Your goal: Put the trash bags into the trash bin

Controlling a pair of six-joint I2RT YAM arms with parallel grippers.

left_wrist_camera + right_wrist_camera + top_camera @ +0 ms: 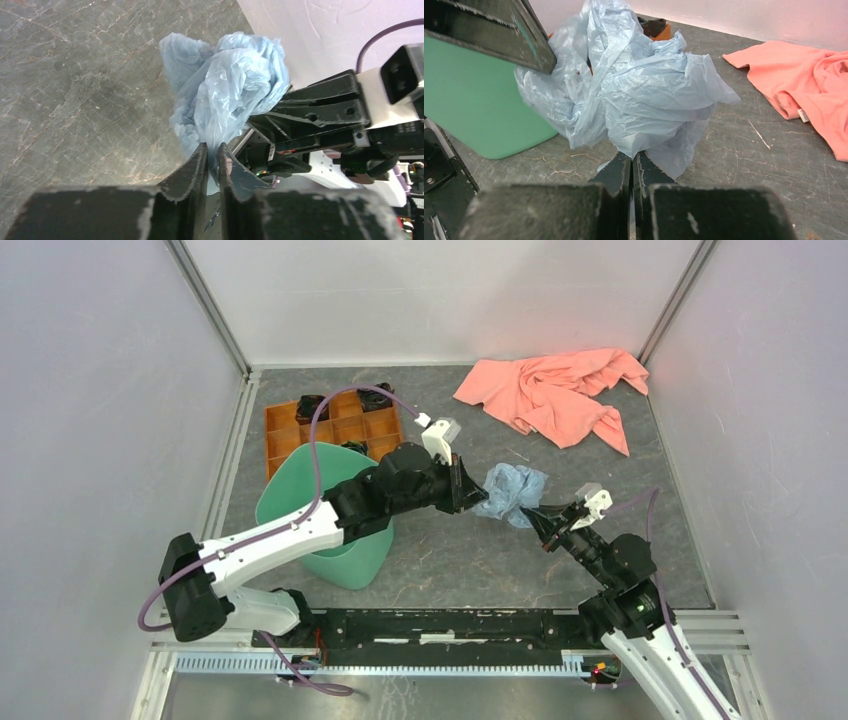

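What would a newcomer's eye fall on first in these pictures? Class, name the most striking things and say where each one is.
First comes the crumpled pale blue trash bag in the middle of the table, pinched from both sides by the left arm's fingers and the right arm's fingers. Next come the mint-green trash bin at the near left and the salmon-pink cloth heaped in the far right corner.
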